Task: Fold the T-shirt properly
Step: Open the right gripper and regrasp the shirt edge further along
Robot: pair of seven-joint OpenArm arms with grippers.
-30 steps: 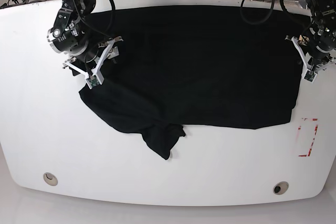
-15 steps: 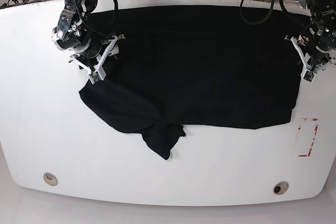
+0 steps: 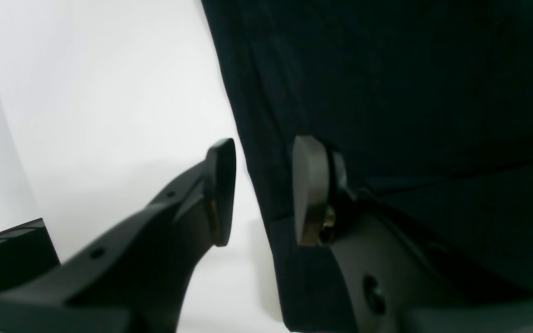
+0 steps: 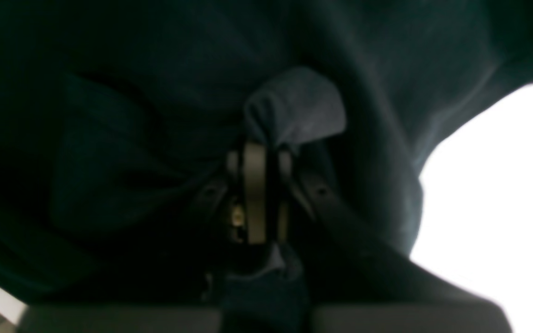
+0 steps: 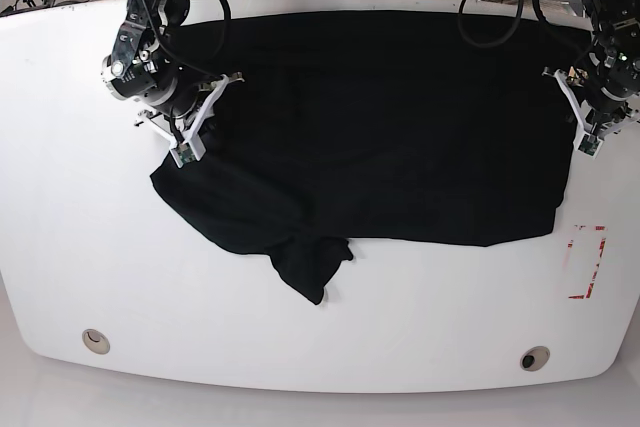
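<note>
The black T-shirt [image 5: 380,117] lies spread over the far half of the white table [image 5: 60,197], with a rumpled flap hanging toward the front at its left. My right gripper [image 5: 183,150] stands at the shirt's left edge in the base view. In the right wrist view its pads are pressed together on a raised pinch of the T-shirt [image 4: 294,106]. My left gripper [image 5: 588,142] is at the shirt's right edge. In the left wrist view the left gripper [image 3: 264,143] is open: one finger is over bare table, the other over the T-shirt [image 3: 410,69], and the cloth's edge runs between them.
A red-marked rectangle [image 5: 587,262] is on the table near its right edge. Two round holes [image 5: 96,339] [image 5: 534,358] sit near the front edge. Cables and stands crowd the floor beyond the far edge.
My right gripper has closed from wide open onto the shirt's left edge and shifted slightly. The left arm and the rest of the shirt have not moved.
</note>
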